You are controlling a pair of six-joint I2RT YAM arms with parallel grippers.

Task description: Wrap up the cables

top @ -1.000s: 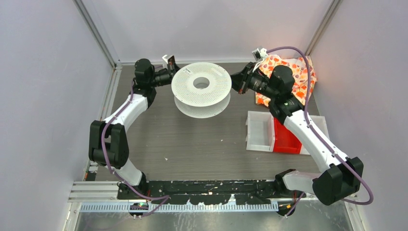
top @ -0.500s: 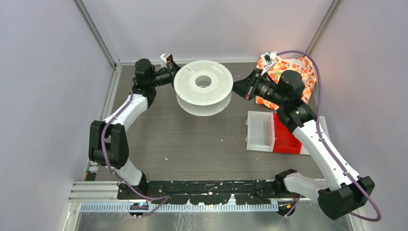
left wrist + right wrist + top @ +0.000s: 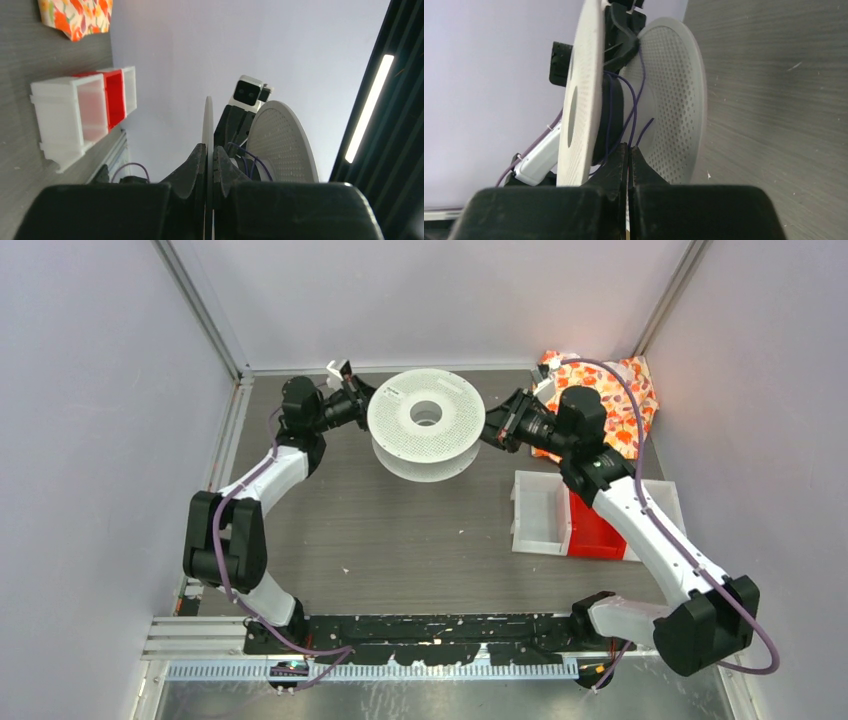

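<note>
A white perforated spool [image 3: 425,435] is held in the air above the back middle of the table. My left gripper [image 3: 355,403] is shut on the rim of its lower flange [image 3: 207,120]; the other flange [image 3: 285,145] shows to the right. The cable [image 3: 256,160], thin and dark purple, loops loosely round the hub between the flanges. My right gripper [image 3: 497,430] is at the spool's right side. In the right wrist view its jaws [image 3: 629,147] are shut, and strands of the cable [image 3: 636,100] run down into their tips. A loose end sticks out beside them. The cable does not show in the top view.
White and red open bins [image 3: 560,515] stand right of centre, also in the left wrist view [image 3: 80,112]. A flowered cloth [image 3: 625,390] lies in the back right corner under the right arm. Walls close the back and both sides.
My right arm moved a little to the right and back, its gripper staying at the spool's right side. The spool and my left gripper shifted slightly right.
</note>
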